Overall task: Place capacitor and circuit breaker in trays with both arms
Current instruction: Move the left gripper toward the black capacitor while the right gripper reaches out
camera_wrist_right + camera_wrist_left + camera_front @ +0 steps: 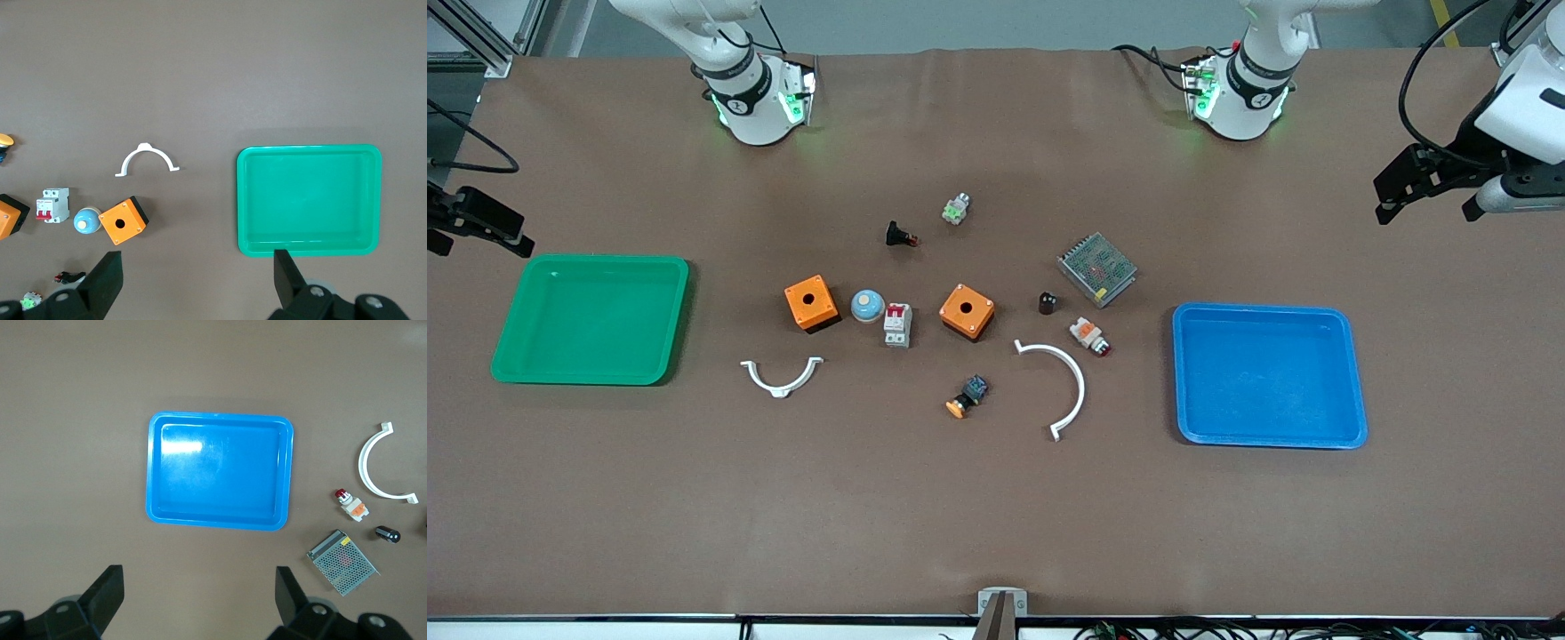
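Across the front view, both arms wait raised at the table's ends; the left gripper (1423, 191) hangs over bare table at the left arm's end, holding nothing; the right gripper (480, 227) hangs over the table edge at the right arm's end, just beside the green tray (511, 347). The capacitor (1048, 303) stands well apart from the left gripper, between the mesh-topped box (1097, 268) and an orange box (967, 311); the circuit breaker (897, 324) lies between the two orange boxes, beside a blue dome (867, 305).

From the left wrist view, the left gripper's fingers (107, 593) stand wide apart, empty, over the cloth beside the blue tray (152, 473); the capacitor (387, 534) lies well off.

From the right wrist view, the right gripper's fingers (107, 280) stand wide apart, empty; the circuit breaker (52, 205) lies well off.
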